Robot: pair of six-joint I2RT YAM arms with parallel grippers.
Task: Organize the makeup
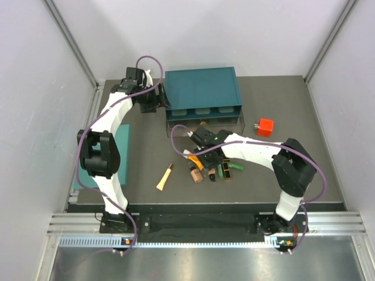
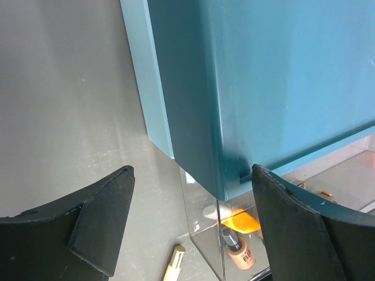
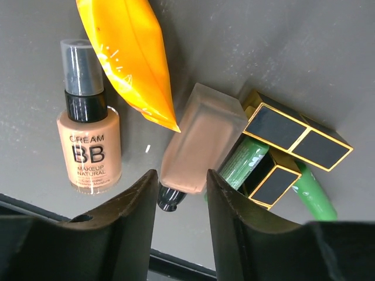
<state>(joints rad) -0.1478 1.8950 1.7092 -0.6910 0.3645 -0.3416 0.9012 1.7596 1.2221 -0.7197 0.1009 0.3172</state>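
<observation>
The makeup lies in a pile on the dark table. In the right wrist view I see an orange-white tube (image 3: 129, 52), a tan BB cream bottle (image 3: 88, 146), a frosted tan bottle with a black cap (image 3: 202, 137), green sticks (image 3: 246, 161) and black-and-gold cases (image 3: 293, 132). My right gripper (image 3: 179, 175) is open and straddles the cap end of the frosted bottle; it sits over the pile (image 1: 199, 155). A cream slim tube (image 1: 164, 177) lies apart to the left. My left gripper (image 2: 190, 170) is open around the near left corner of the teal organizer (image 2: 263, 88), at the organizer's left side (image 1: 153, 104).
The teal organizer (image 1: 202, 88) stands at the back middle with a clear compartment (image 1: 205, 122) in front. A small red cube (image 1: 265, 126) sits to its right. A flat teal panel (image 1: 122, 153) lies at the left edge under the left arm.
</observation>
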